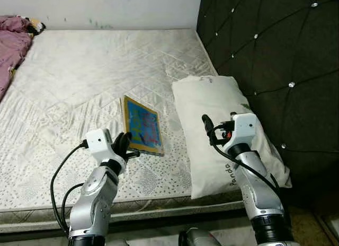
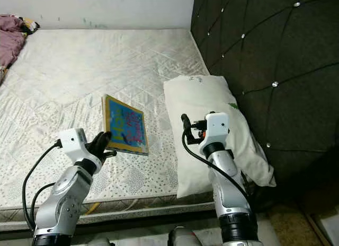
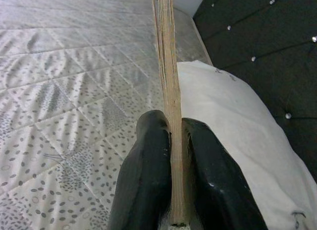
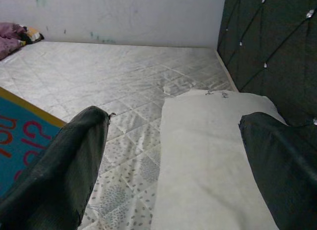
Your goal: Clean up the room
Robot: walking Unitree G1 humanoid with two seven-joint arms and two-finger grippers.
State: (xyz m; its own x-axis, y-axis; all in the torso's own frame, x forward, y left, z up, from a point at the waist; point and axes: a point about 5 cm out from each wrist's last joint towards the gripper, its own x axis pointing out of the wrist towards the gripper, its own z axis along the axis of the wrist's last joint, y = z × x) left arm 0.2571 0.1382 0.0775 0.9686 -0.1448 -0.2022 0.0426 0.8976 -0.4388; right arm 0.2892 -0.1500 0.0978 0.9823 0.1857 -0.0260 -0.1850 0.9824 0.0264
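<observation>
A book with a yellow-bordered, blue, colourful cover stands tilted on its edge on the mattress (image 1: 79, 71). My left gripper (image 1: 126, 144) is shut on the book's near lower corner. In the left wrist view both black fingers (image 3: 148, 160) press against the thin book edge (image 3: 166, 51). A white pillow (image 1: 206, 103) lies to the right, against the headboard. My right gripper (image 1: 218, 124) hovers open over the pillow's near half, with nothing between its wide-spread fingers (image 4: 74, 160).
A dark tufted headboard (image 1: 275, 55) runs along the right side of the bed. Purple bedding (image 1: 13, 42) is bunched at the far left corner by the white wall. The mattress's front edge is just below my arms.
</observation>
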